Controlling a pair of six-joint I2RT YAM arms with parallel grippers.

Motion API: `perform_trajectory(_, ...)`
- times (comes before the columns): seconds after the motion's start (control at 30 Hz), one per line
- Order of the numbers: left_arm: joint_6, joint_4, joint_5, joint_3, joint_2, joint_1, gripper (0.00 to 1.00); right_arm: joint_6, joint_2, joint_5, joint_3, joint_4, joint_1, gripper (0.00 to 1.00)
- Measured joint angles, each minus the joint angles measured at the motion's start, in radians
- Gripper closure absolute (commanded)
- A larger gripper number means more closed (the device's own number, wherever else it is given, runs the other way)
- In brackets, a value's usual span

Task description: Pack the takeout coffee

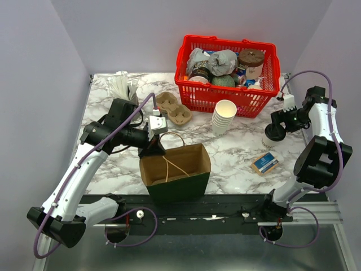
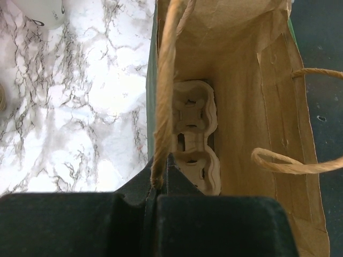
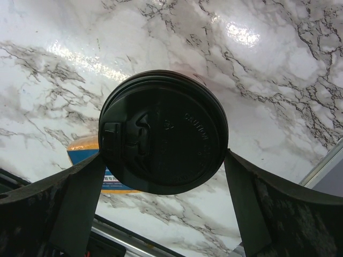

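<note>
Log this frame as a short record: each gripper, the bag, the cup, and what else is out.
left gripper: shut on handle of bag
bag: upright, mouth open, carrier inside
right gripper: open, fingers either side of lidded cup
cup: outside bag, to its right
also out: cup stack, basket, second carrier

The table (image 1: 237,152) looks glossy marble, the bag (image 1: 175,164) matt paper, the lid (image 3: 163,131) probably smooth plastic.
</note>
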Motion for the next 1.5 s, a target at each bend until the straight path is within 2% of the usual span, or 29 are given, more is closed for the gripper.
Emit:
perform_trajectory(0.7, -0.021, 0.007, 0.000, 0.005, 0.006, 0.010, 1.00, -0.010, -0.014, -0.037, -0.030, 0.080, 0.000, 0.00)
perform_trajectory(1.03, -0.025, 0.008, 0.000, 0.015, 0.010, 0.014, 1.00, -0.007, -0.036, -0.058, -0.060, 0.115, 0.000, 0.12)
perform_trajectory(1.2, -0.025, 0.007, 0.001, 0.019, 0.011, 0.014, 1.00, -0.026, -0.108, -0.058, -0.087, 0.117, 0.000, 0.19)
perform_trajectory(1.4, -0.022, 0.006, 0.001, 0.035, 0.011, 0.014, 1.00, -0.072, -0.259, -0.072, -0.103, 0.064, 0.000, 0.20)
perform_trajectory(1.5, -0.022, 0.010, -0.009, 0.042, 0.011, 0.014, 1.00, -0.100, -0.351, -0.127, -0.093, -0.011, 0.000, 0.20)
